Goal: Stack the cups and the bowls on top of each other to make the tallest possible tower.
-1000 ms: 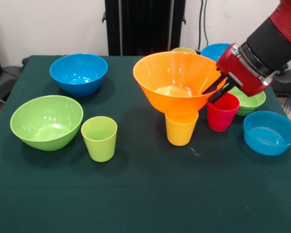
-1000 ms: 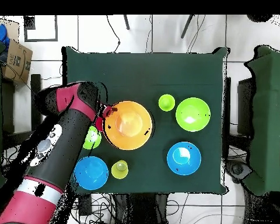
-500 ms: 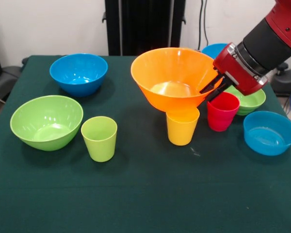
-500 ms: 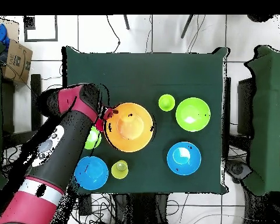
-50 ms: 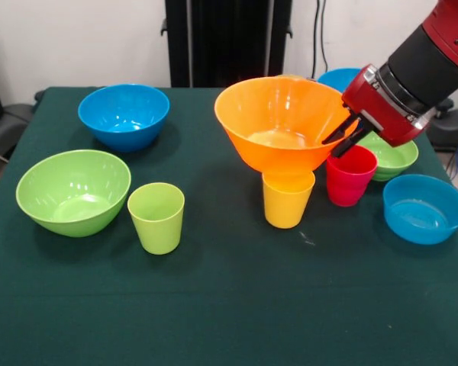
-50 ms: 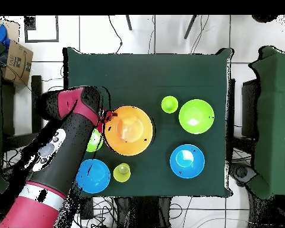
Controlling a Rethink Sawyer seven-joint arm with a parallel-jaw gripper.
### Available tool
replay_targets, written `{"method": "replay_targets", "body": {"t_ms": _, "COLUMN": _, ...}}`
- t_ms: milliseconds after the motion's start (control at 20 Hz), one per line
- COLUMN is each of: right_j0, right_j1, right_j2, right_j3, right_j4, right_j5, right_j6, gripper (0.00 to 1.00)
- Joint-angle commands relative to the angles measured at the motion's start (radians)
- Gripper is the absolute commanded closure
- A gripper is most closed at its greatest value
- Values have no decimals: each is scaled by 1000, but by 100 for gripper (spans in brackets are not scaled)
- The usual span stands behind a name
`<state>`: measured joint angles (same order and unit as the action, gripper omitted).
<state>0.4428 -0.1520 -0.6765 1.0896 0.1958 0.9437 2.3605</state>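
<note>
front view: the pincer [image 5: 343, 140] grips the right rim of the orange bowl [image 5: 278, 122], one finger inside the wall and one outside, closed on it. the bowl sits over the yellow cup [image 5: 288, 198]; whether its base rests on the cup's rim or hangs just above it cannot be told. compared with half a second ago the bowl has shifted slightly right and sits more level, its base now more nearly centred over the cup. a second ago it was lower and pressed closer onto the cup. the red cup [image 5: 350, 174] stands just right of the yellow one, below the pincer, unmoved. behind it lies the small green bowl [image 5: 391, 156], and at the far right the shallow blue bowl [image 5: 424, 208]. at left, on the desk [image 5: 229, 305], the large green bowl [image 5: 72, 191], the green cup [image 5: 156, 216] and a blue bowl [image 5: 124, 114] keep their places. another blue bowl [image 5: 337, 78] shows behind the orange one.

overhead view: the orange bowl [image 6: 128, 130] hides the yellow cup. the arm [image 6: 62, 154] covers the red cup, and the bowl has moved slightly towards the arm since the earlier frame. the pale yellow cup [image 6: 122, 172] stands near the robot-side edge.
</note>
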Motion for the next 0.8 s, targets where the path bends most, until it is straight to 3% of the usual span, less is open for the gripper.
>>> {"method": "replay_targets", "body": {"t_ms": 50, "right_j0": -18, "right_j1": -5, "right_j2": 183, "right_j3": 39, "right_j4": 34, "right_j5": 6, "right_j6": 85, "gripper": 100}}
{"method": "replay_targets", "body": {"t_ms": 450, "right_j0": -40, "right_j1": -22, "right_j2": 192, "right_j3": -11, "right_j4": 45, "right_j5": 79, "right_j6": 75, "gripper": 100}}
{"method": "replay_targets", "body": {"t_ms": 800, "right_j0": -69, "right_j1": -4, "right_j2": 192, "right_j3": -43, "right_j4": 27, "right_j5": 69, "right_j6": 43, "gripper": 100}}
